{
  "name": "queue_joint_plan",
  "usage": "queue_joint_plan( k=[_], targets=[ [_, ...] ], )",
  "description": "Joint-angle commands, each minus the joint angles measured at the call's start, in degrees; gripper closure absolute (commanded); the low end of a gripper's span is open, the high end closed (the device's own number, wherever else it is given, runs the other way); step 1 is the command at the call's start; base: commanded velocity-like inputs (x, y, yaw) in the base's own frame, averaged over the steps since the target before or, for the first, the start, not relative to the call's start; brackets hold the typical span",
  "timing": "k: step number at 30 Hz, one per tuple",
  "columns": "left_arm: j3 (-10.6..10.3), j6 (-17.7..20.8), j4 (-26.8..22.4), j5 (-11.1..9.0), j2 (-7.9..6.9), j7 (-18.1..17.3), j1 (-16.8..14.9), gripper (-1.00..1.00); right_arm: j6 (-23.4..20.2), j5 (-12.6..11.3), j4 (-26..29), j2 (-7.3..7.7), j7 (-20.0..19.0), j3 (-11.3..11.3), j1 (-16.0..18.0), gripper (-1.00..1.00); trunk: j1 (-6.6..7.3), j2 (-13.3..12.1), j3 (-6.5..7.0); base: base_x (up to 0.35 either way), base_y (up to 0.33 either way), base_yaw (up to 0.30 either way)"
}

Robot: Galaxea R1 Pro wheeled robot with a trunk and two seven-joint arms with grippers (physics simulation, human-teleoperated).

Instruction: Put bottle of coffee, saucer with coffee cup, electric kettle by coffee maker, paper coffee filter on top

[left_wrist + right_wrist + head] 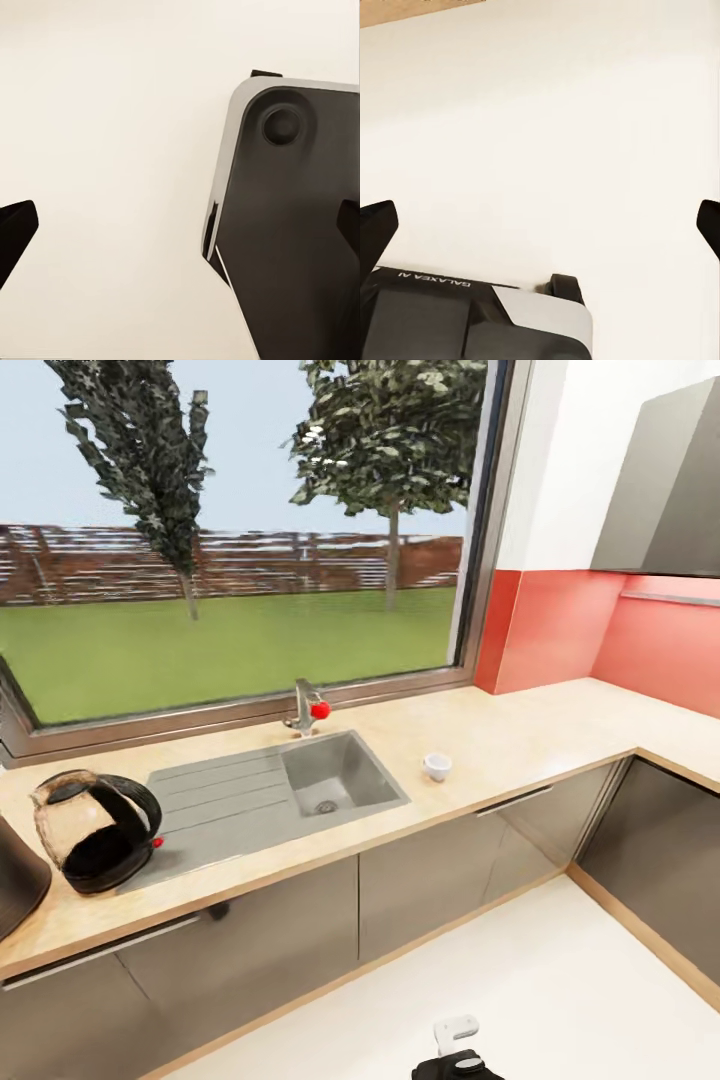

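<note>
- Beige worktop [520,735] crosses the head view under a window; the electric kettle [95,830] stands at left beside the sink [340,775], the coffee cup [437,765] right of centre.
- Left wrist view: left gripper [180,225] fingers wide apart over pale floor [112,150] and robot base [292,225].
- Right wrist view: right gripper [540,221] fingers wide, empty, above floor.

Black kettle [97,830], white cup [437,765], beige countertop [520,735], grey sink [340,772].

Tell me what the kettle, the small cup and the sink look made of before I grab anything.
Electric kettle: apparently clear glass body, see-through with brownish reflections, and glossy black plastic handle and base. Coffee cup: likely glazed white ceramic, smooth and opaque. Sink: matte grey, stone composite or brushed metal; the render leaves that open.
</note>
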State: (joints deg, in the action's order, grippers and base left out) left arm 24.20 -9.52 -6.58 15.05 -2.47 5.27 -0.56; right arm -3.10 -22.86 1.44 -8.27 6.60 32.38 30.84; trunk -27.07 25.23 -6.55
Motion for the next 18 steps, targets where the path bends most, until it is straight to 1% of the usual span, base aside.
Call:
queue_joint_plan(
  k=[1, 18],
  targets=[
    [0.32, -0.24, 0.07, 0.60, 0.01, 0.21, -0.06, -1.00, -0.33, -0.43, 0.12, 0.03, 0.26, 0.49, 0.01, -1.00, -0.04, 0.10, -0.09, 0.097, -0.310, 0.180],
    [0.32, -0.24, 0.07, 0.60, 0.01, 0.25, -0.05, -1.00, -0.33, -0.43, 0.11, 0.10, 0.26, 0.49, 0.01, -1.00, -0.04, 0.10, 0.79, 0.088, -0.312, 0.223]
  ],
)
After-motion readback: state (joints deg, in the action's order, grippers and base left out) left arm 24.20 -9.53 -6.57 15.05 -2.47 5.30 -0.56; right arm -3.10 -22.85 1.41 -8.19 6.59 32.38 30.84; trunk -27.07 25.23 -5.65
